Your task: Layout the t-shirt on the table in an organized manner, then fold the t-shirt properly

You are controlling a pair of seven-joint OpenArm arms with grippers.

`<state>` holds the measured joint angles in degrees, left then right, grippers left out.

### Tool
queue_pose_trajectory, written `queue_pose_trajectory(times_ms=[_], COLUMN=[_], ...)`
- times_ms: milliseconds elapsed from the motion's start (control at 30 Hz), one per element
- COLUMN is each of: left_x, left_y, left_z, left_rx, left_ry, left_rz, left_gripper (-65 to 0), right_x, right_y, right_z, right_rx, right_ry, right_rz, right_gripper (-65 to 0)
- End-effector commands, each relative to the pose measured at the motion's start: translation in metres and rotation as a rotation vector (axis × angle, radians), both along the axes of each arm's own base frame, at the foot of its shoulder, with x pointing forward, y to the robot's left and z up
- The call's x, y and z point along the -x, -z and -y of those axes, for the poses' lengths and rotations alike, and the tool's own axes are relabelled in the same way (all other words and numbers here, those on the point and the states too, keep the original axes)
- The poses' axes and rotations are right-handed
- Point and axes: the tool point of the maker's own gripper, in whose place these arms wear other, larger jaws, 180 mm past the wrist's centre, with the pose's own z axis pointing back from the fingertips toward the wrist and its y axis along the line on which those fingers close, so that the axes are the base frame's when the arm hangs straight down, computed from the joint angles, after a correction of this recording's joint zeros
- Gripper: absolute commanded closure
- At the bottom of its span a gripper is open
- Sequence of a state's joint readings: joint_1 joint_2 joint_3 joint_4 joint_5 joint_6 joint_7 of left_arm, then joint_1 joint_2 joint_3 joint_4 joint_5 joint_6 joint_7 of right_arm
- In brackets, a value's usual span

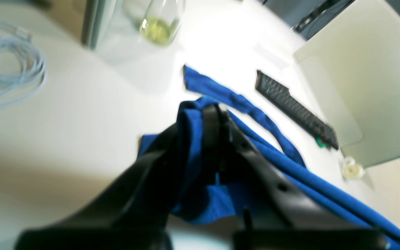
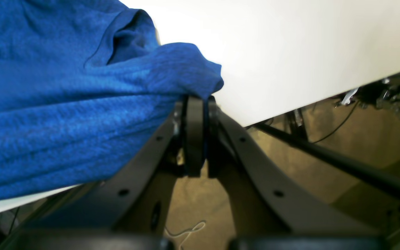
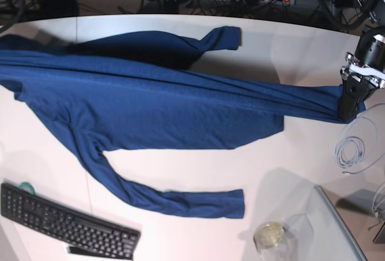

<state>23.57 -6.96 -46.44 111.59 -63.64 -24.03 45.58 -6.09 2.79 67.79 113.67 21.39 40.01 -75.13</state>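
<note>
No brand, label or readable writing shows on anything in view. Near the front edge of the white bench (image 3: 283, 159) stands a clear glass jar (image 3: 272, 235) with a little yellowish stuff at its bottom, just beside a grey see-through tray (image 3: 337, 231); what the stuff is cannot be told.

The dark blue shirt (image 3: 150, 107) lies stretched across the bench, its body pulled into long folds, one sleeve pointing to the far edge and the other lying toward a black keyboard (image 3: 66, 222). The left fingers (image 1: 217, 114) are pinched tight on a bunched edge of the cloth. The right fingers (image 2: 196, 104) are likewise pressed together on a fold of the shirt at the bench's rim. A coil of pale cable (image 3: 355, 147) lies near the left arm.
</note>
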Motion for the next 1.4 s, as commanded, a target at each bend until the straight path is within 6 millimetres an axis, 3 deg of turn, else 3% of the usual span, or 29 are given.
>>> queue_pose_trajectory(times_ms=[0, 133, 333, 533, 667, 800, 867, 933, 1033, 1100, 1167, 1233, 1367], left_x=[-0.004, -0.005, -0.016, -0.026, -0.042, -0.064, -0.071, -0.074, -0.072, -0.071, -0.069, -0.068, -0.061], left_y=[-0.022, -0.033, -0.069, -0.108, -0.119, -0.109, -0.093, -0.067, -0.041, -0.036, -0.036, -0.038, -0.042], left_z=[-0.008, 0.000, 0.000, -0.004, 0.001, 0.022, 0.038, 0.048, 0.045, 0.037, 0.032, 0.022, 0.000], left_rx=[-0.018, -0.062, -0.012, 0.068, 0.112, 0.092, 0.057, 0.060, 0.044, 0.022, 0.010, -0.002, -0.019], left_ry=[-0.026, 0.034, 0.046, 0.047, 0.049, 0.090, 0.126, 0.135, 0.106, 0.083, 0.069, 0.047, -0.020], left_rz=[0.086, 0.145, 0.298, 0.459, 0.491, 0.438, 0.378, 0.305, 0.227, 0.209, 0.205, 0.207, 0.214], left_gripper=[0.0, 0.0, 0.0, 0.0, 0.0, 0.0, 0.0, 0.0, 0.0, 0.0, 0.0, 0.0, 0.0], right_x=[0.005, 0.002, -0.001, -0.008, -0.026, -0.069, -0.098, -0.116, -0.133, -0.136, -0.132, -0.125, -0.112], right_y=[-0.016, -0.034, -0.073, -0.103, -0.125, -0.132, -0.106, -0.062, -0.001, 0.024, 0.036, 0.044, 0.050], right_z=[0.017, 0.025, 0.045, 0.045, 0.053, 0.034, 0.005, -0.031, -0.111, -0.173, -0.225, -0.278, -0.356], right_rx=[0.062, 0.063, 0.096, 0.082, 0.116, 0.101, 0.005, -0.097, -0.123, -0.103, -0.087, -0.094, -0.043], right_ry=[0.031, 0.058, 0.070, 0.038, 0.029, -0.127, -0.253, -0.382, -0.693, -0.907, -1.074, -1.204, -1.399], right_rz=[0.025, 0.178, 0.350, 0.519, 0.587, 0.582, 0.519, 0.388, 0.109, 0.032, 0.025, 0.037, 0.039], right_gripper=[0.0, 0.0, 0.0, -0.2, -0.3, -0.3, -0.8, -0.8, -0.9, -0.9, -1.5, -9.0, -41.1])
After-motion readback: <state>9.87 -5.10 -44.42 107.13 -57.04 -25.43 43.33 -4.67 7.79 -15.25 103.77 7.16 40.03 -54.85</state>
